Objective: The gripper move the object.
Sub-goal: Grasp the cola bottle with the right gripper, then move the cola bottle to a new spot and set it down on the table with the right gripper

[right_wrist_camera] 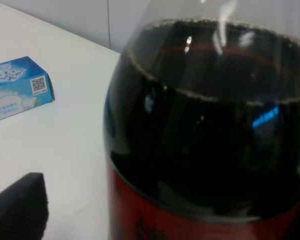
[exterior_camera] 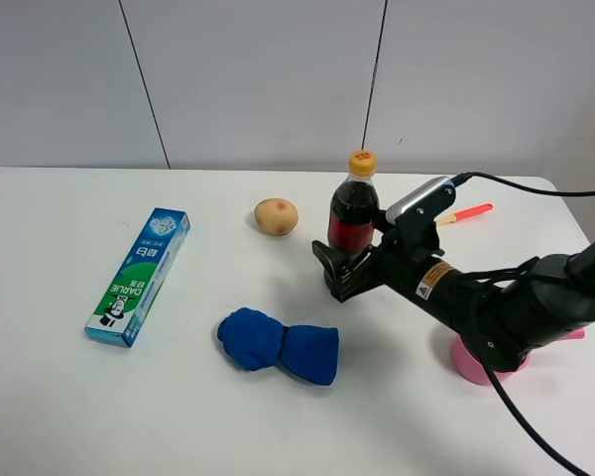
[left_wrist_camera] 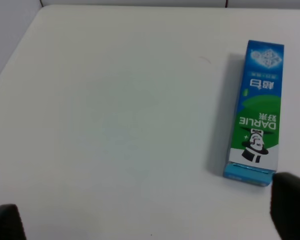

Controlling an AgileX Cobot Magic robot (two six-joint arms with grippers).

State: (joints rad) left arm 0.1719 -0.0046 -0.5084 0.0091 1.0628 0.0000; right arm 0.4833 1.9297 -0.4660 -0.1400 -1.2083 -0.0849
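— How far has it got with the bottle?

— Barely started, I'd say. The cola bottle (exterior_camera: 354, 213) stands upright toward the back of the table (exterior_camera: 59, 416), just right of the potato (exterior_camera: 276, 216). The right gripper (exterior_camera: 339, 276) is down at its lower half, jaws spread to either side of it. In the wrist view the one dark finger (right_wrist_camera: 20, 207) I can see is apart from the plastic, so there's no pinch yet, to my eye.

— So closing, lifting and carrying are all left?

— That's my reading. The base is hidden behind the gripper, so I can't swear it sits on the table.

— And the other arm?

— The left gripper (left_wrist_camera: 149, 220) hangs over the table near the toothpaste box (left_wrist_camera: 255, 112), jaws wide apart, holding nothing.

— Anything readable?

— The box says "DARLIE" in white on green. There are Chinese characters next to it on blue, a man in a top hat, and a QR code on one end. I can't make out the writing on the bottle's red label (right_wrist_camera: 190, 225). The yellow sticker (exterior_camera: 435, 281) on the arm is too small to read.
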